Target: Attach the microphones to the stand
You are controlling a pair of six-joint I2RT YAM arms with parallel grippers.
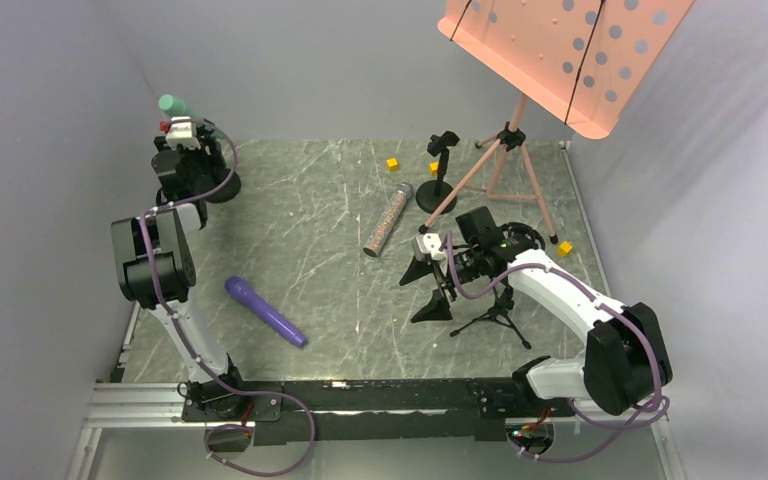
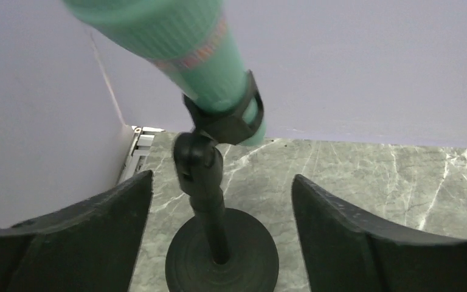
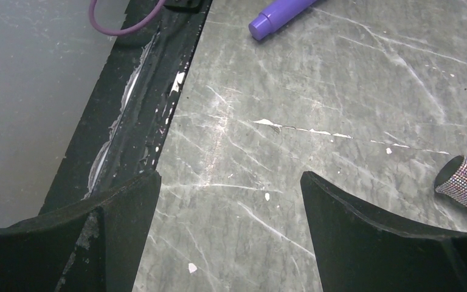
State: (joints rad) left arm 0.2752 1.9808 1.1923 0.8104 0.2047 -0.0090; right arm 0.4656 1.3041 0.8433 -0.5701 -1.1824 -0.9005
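Note:
The teal-green microphone (image 2: 188, 42) sits tilted in the black clip (image 2: 228, 115) of a round-based stand (image 2: 222, 258) at the far left corner. My left gripper (image 2: 222, 176) is open, its fingers either side of the stand's neck and touching nothing. From above, the teal microphone (image 1: 172, 103) pokes out above the left gripper (image 1: 185, 140). The purple microphone (image 1: 265, 311) lies flat near the left arm. The glittery microphone (image 1: 387, 218) lies mid-table. A second round-based stand (image 1: 440, 170) has an empty clip. My right gripper (image 1: 422, 292) is open over bare table.
An orange perforated music stand (image 1: 570, 50) on a tripod (image 1: 505, 165) overhangs the far right. A small black tripod stand (image 1: 495, 310) stands under the right arm. Yellow cubes (image 1: 392, 163) (image 1: 565, 247) lie on the marble. A black rail (image 1: 360, 395) runs along the near edge.

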